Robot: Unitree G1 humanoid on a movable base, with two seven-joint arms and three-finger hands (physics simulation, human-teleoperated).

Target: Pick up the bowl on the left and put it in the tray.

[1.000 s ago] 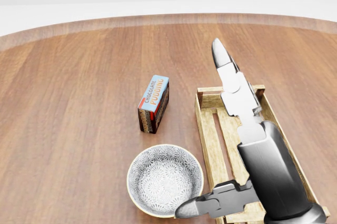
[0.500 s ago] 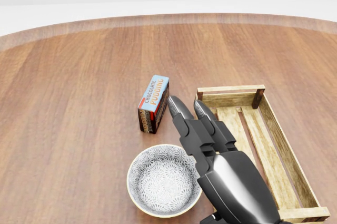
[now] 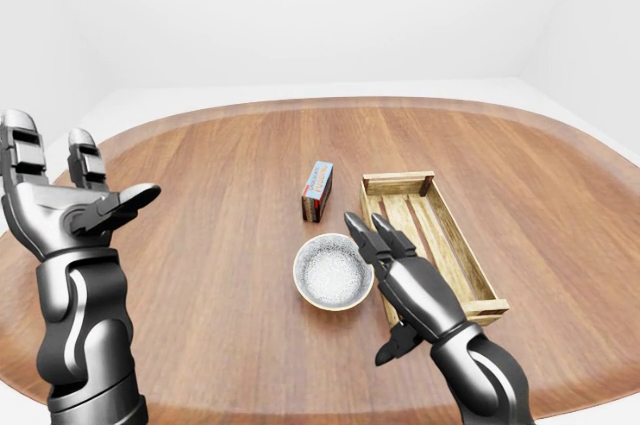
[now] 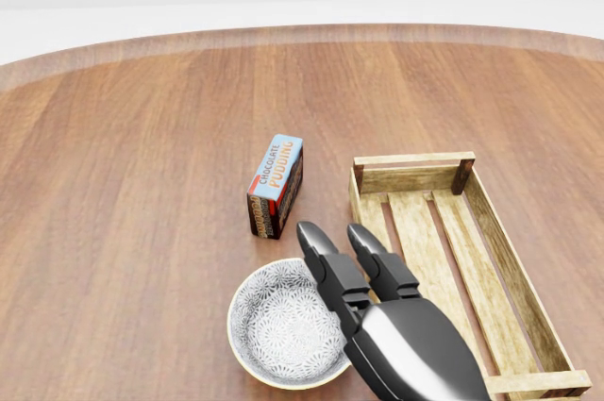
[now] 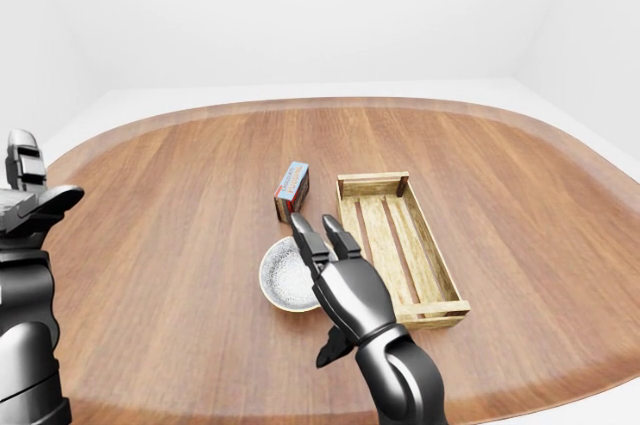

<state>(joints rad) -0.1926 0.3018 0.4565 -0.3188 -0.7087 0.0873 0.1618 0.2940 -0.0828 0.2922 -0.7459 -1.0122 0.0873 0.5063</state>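
Bowl (image 4: 283,325) sits ungrasped, tray (image 4: 411,159) just to its right; right hand (image 4: 396,344) open, fingers stretched over bowl's right rim, so grasp, lift and placing remain.

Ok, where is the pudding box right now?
In the head view the pudding box stands near the middle, just left of the wooden tray and above the bowl, touching neither.

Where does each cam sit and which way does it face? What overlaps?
Head view: on head, pitched down at bowl, pudding box, tray; right hand shows.
Left-eye view: on head, wider, across table; left hand too.
Right-eye view: same, left hand clipped at left edge.
Shared: eye views nearly identical.
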